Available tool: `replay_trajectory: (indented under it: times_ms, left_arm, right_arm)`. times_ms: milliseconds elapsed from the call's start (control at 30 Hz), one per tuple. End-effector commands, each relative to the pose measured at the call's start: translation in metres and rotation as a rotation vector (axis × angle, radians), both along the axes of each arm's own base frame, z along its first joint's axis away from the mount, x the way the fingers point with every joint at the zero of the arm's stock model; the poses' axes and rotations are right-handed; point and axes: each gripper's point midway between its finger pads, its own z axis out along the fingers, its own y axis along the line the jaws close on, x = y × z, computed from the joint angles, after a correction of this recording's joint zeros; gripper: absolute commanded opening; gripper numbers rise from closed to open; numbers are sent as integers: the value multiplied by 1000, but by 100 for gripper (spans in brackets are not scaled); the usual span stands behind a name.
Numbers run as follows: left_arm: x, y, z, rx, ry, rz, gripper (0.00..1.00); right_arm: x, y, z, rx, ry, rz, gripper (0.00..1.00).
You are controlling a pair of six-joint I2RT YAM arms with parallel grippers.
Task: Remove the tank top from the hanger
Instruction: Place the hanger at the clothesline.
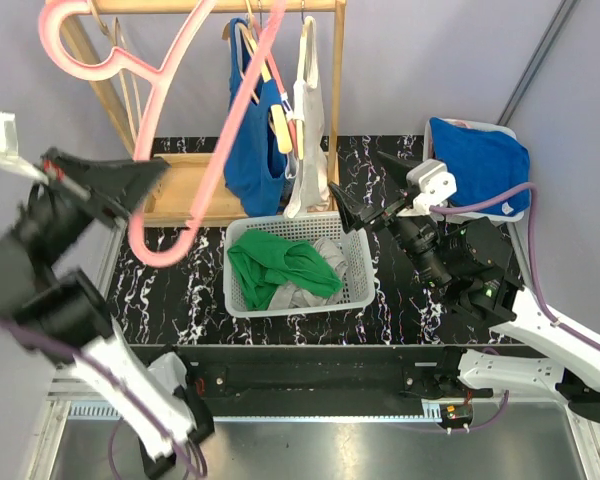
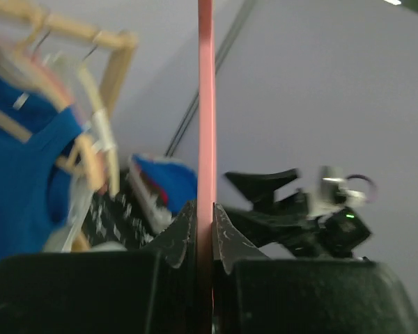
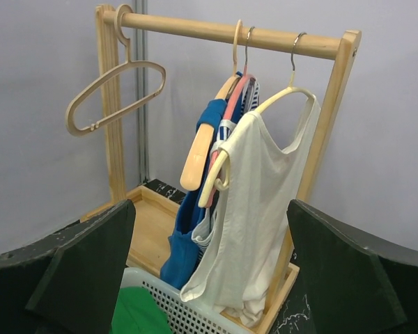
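Observation:
My left gripper [image 1: 148, 172] is raised high at the left and is shut on a bare pink hanger [image 1: 242, 92]. In the left wrist view the hanger's pink bar [image 2: 205, 104] runs straight up from between the closed jaws of the gripper [image 2: 205, 217]. A green tank top [image 1: 280, 265] lies crumpled in the white basket [image 1: 358, 255], on top of a grey garment. My right gripper [image 1: 368, 190] is open and empty, just behind the basket's right corner, facing the rack. Its wrist view shows the green top [image 3: 136, 313] at the bottom between the spread jaws of the gripper [image 3: 210, 203].
A wooden rack [image 1: 180, 190] stands behind the basket. On it hang a blue tank top [image 1: 255, 150], a white tank top [image 1: 308, 150] and an empty wooden hanger [image 3: 118, 90]. A white bin with blue cloth [image 1: 480, 160] sits at the back right.

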Motion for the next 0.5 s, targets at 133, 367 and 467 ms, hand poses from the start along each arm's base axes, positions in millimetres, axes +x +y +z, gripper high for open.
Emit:
replay_trajectory:
  times_ms: [133, 367, 467]
  left_arm:
    - [-26, -18, -82, 155, 228, -236, 0]
    - [12, 5, -47, -84, 134, -164, 0]
    - [48, 30, -93, 29, 204, -3, 0]
  right_arm:
    - [1, -2, 9, 33, -10, -10, 100]
    - [-2, 16, 2, 62, -6, 38, 100]
    - [-4, 9, 5, 45, -24, 22, 100]
